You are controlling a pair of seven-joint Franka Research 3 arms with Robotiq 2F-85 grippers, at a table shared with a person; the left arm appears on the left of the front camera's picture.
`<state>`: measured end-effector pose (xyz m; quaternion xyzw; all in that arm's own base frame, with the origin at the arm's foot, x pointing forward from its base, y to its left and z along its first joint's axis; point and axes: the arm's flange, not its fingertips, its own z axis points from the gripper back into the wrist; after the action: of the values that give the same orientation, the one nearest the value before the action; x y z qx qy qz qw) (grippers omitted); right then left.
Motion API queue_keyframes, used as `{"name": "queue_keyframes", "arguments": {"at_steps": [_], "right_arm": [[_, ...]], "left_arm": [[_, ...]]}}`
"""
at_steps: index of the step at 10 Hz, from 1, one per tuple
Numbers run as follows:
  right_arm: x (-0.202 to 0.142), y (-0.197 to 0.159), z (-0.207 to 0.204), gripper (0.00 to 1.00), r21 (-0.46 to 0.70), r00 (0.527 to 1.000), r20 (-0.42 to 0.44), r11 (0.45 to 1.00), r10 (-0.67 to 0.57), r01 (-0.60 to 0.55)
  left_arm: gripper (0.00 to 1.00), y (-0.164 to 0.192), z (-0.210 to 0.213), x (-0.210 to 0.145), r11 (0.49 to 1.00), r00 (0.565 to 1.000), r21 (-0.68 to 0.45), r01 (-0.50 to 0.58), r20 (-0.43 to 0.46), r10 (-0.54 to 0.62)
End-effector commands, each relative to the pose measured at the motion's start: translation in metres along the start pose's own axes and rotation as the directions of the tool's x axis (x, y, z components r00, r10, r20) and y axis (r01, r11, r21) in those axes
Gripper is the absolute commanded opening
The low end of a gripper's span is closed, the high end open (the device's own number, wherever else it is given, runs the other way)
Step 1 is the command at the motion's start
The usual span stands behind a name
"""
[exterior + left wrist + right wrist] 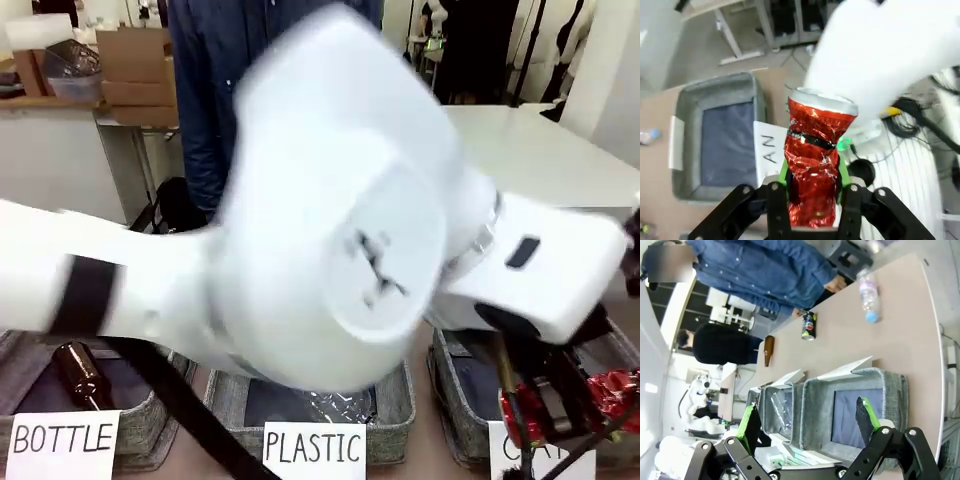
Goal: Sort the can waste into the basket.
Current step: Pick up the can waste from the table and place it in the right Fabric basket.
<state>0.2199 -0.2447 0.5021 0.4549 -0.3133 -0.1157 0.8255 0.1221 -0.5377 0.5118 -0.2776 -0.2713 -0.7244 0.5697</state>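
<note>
My left gripper [813, 175] is shut on the red dented can [815, 160], its green pads pressed to the can's sides. The can is held sideways just past the signed side of the grey CAN basket [687, 145], whose dark lining is bare. In the front view the red can [615, 392] shows at the lower right, above that basket [462, 395]. My right gripper [809, 420] stands open off to the side of the same basket [895, 390]. The dark can [809, 326] lies on its side on the table near the person.
The left arm [330, 240] sweeps across the front view, blurred. The PLASTIC basket [395, 410] holds clear plastic; the BOTTLE basket [140, 425] holds a brown bottle [80, 375]. On the table lie a plastic bottle [867, 295] and a brown bottle [768, 351]. A person [765, 270] stands at the far side.
</note>
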Motion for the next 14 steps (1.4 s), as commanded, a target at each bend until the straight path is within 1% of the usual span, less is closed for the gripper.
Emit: {"name": "queue_keyframes", "arguments": {"at_steps": [1, 2, 3, 4, 5, 6, 7, 8, 9, 10, 12, 13, 14], "right_arm": [[0.001, 0.002, 0.002, 1.0, 0.007, 1.0, 0.017, 1.0, -0.018, 0.017], [0.001, 0.002, 0.002, 1.0, 0.007, 1.0, 0.017, 1.0, -0.018, 0.017], [0.001, 0.002, 0.002, 1.0, 0.007, 1.0, 0.017, 1.0, -0.018, 0.017], [0.001, 0.002, 0.002, 1.0, 0.007, 1.0, 0.017, 1.0, -0.018, 0.017], [0.001, 0.002, 0.002, 1.0, 0.007, 1.0, 0.017, 1.0, -0.018, 0.017], [0.001, 0.002, 0.002, 1.0, 0.007, 1.0, 0.017, 1.0, -0.018, 0.017], [0.001, 0.002, 0.002, 1.0, 0.007, 1.0, 0.017, 1.0, -0.018, 0.017], [0.001, 0.002, 0.002, 1.0, 0.007, 1.0, 0.017, 1.0, -0.018, 0.017], [0.001, 0.002, 0.002, 1.0, 0.007, 1.0, 0.017, 1.0, -0.018, 0.017], [0.001, 0.002, 0.002, 1.0, 0.007, 1.0, 0.017, 1.0, -0.018, 0.017], [0.001, 0.002, 0.002, 1.0, 0.007, 1.0, 0.017, 1.0, -0.018, 0.017], [0.001, 0.002, 0.002, 1.0, 0.007, 1.0, 0.017, 1.0, -0.018, 0.017], [0.001, 0.002, 0.002, 1.0, 0.007, 1.0, 0.017, 1.0, -0.018, 0.017]], "left_arm": [[0.39, 0.017, -0.025, -0.003, 0.989, 0.986, 0.036, -0.144, -0.079, 0.146], [0.39, 0.0, 0.0, 0.0, 1.0, 1.0, 0.0, 0.0, 0.0, 0.0], [0.39, 0.0, 0.0, 0.0, 1.0, 1.0, 0.0, 0.0, 0.0, 0.0], [0.39, 0.019, -0.026, -0.019, 0.999, 0.999, 0.012, -0.043, -0.025, 0.043], [0.39, 0.048, -0.042, -0.02, 0.996, 0.998, 0.065, -0.068, 0.019, 0.067], [0.39, 0.077, -0.066, -0.014, 0.992, 0.999, 0.128, -0.016, 0.054, 0.01], [0.39, 0.097, -0.086, -0.009, 0.991, 0.992, 0.124, 0.058, 0.101, -0.07], [0.39, 0.106, -0.097, -0.004, 0.991, 0.987, 0.103, 0.084, 0.129, -0.097], [0.39, 0.11, -0.101, -0.002, 0.992, 0.988, 0.091, 0.086, 0.121, -0.097], [0.39, 0.113, -0.101, -0.004, 0.995, 0.99, 0.079, 0.068, 0.115, -0.077], [0.39, 0.122, -0.097, -0.009, 0.995, 0.994, 0.099, 0.027, 0.107, -0.037], [0.89, 0.125, -0.095, -0.01, 0.994, 0.994, 0.109, 0.028, 0.103, -0.039], [0.98, 0.129, -0.094, -0.011, 0.993, 0.995, 0.12, 0.024, 0.096, -0.036]]}}
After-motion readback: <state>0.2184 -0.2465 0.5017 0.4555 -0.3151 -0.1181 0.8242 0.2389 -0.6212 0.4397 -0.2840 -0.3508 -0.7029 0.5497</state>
